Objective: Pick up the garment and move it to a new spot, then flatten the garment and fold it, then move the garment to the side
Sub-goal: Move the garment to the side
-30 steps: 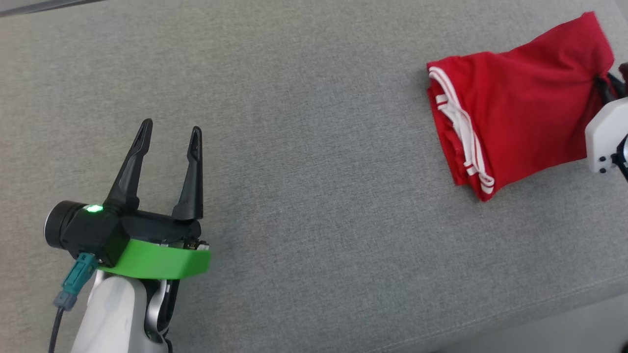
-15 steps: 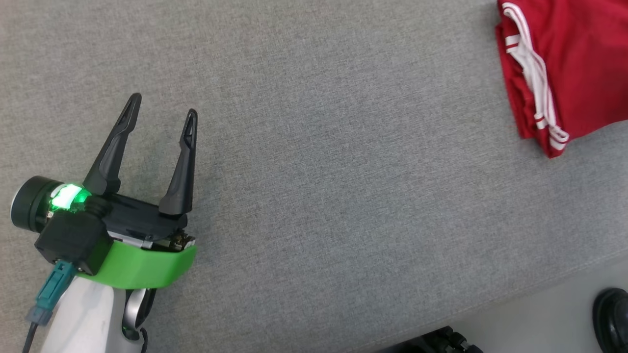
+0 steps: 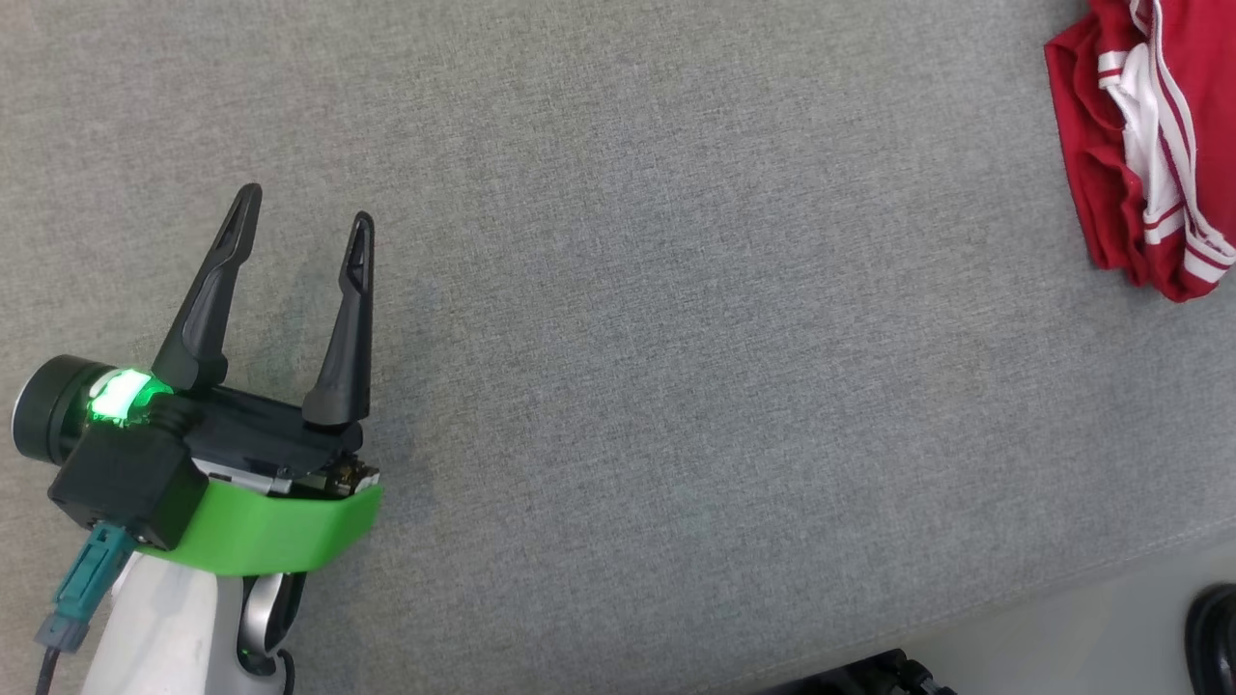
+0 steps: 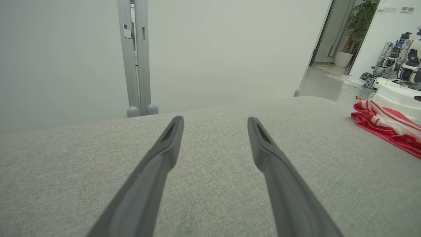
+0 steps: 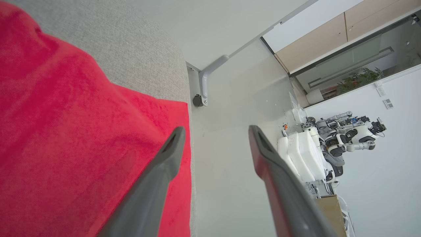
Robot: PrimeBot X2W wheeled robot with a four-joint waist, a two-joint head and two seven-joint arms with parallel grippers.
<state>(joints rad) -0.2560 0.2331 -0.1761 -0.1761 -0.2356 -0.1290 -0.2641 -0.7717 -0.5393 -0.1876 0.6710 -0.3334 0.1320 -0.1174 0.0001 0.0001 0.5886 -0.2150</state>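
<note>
The garment is red with white stripes and lies folded on the grey cushion at the head view's top right, cut off by the frame edge. It also appears at the right of the left wrist view as the garment. My left gripper rests open at the lower left, far from it, with nothing between its fingers. In the right wrist view my right gripper stands open just over the garment's edge, with bare floor showing in the gap.
The cushion's front edge runs along the lower right, with floor beyond. A dark shoe and part of the robot's base sit there. A metal post and parked robots stand behind the cushion.
The head camera has turned, so the garment now sits further up and right. The right gripper, shut on the garment's far edge a second ago, is now open. The striped edge looks more rumpled.
</note>
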